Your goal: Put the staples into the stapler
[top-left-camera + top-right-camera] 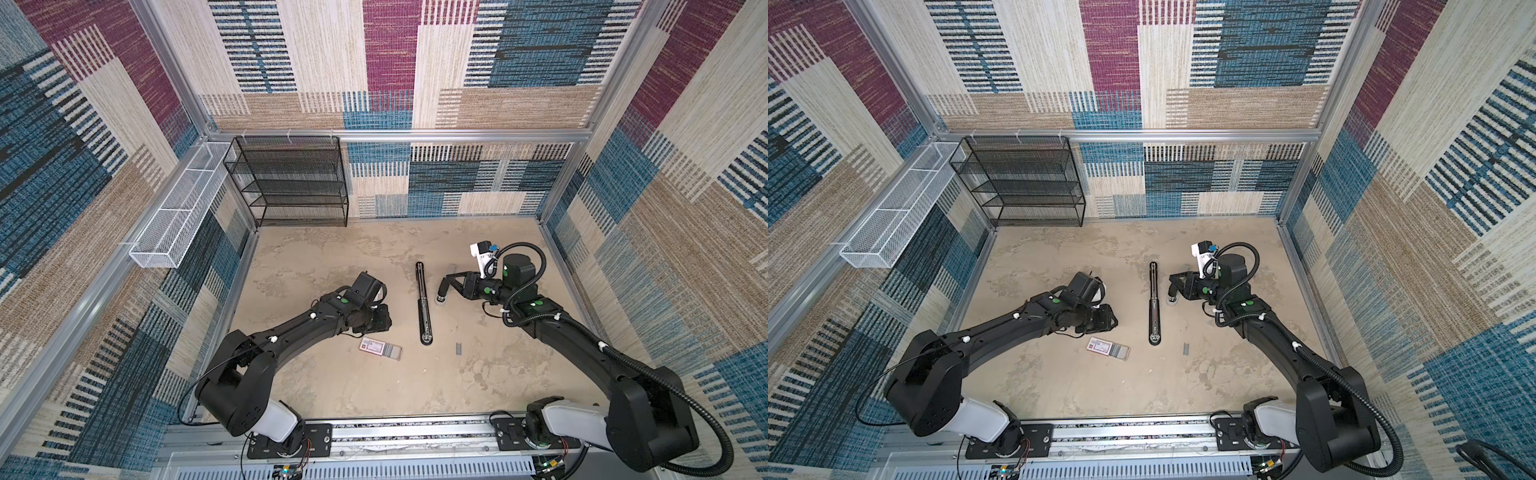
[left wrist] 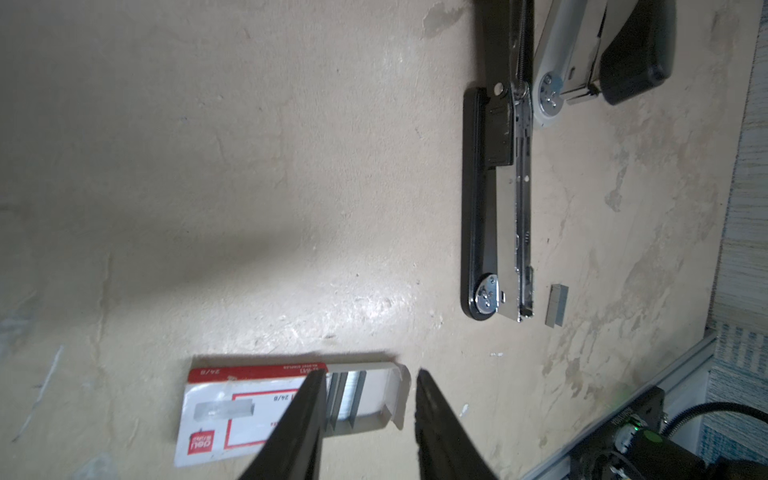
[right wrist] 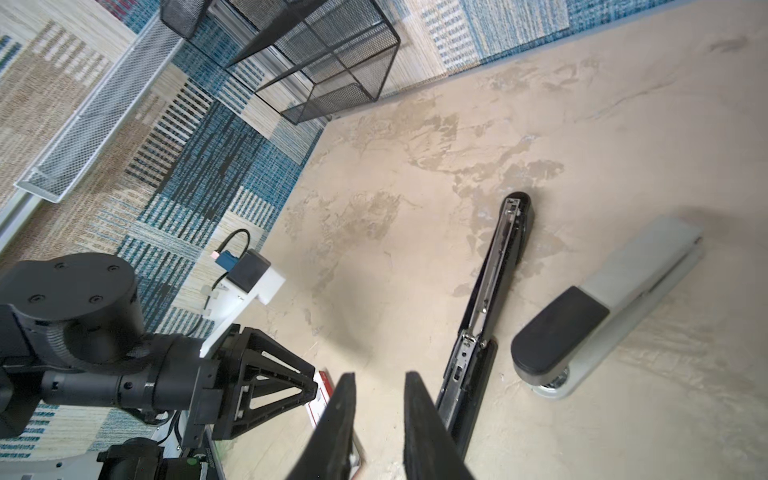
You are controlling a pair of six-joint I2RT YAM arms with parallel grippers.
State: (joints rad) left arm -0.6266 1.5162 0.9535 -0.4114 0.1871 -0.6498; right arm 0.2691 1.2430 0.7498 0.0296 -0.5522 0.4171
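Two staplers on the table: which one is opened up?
The black stapler in the middle: it is swung out flat with its metal staple channel bared. The grey stapler beside it is closed.

Patchwork woven blue/maroon/beige wall panels [image 1: 390,62], aluminium frame rails [image 1: 415,135]. Mottled beige tabletop [image 1: 332,257]. Black wire-mesh shelf rack [image 1: 291,183] at 11 o'clock; long white mesh basket [image 1: 174,216] approx. 10.

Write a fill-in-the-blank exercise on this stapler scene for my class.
1. The black stapler lies ___, not closed.
2. The box of staples has a ___ band.
3. The left gripper and right gripper each hold ___.
4. The mesh shelf is coloured ___.
Missing words: open; red; nothing; black.
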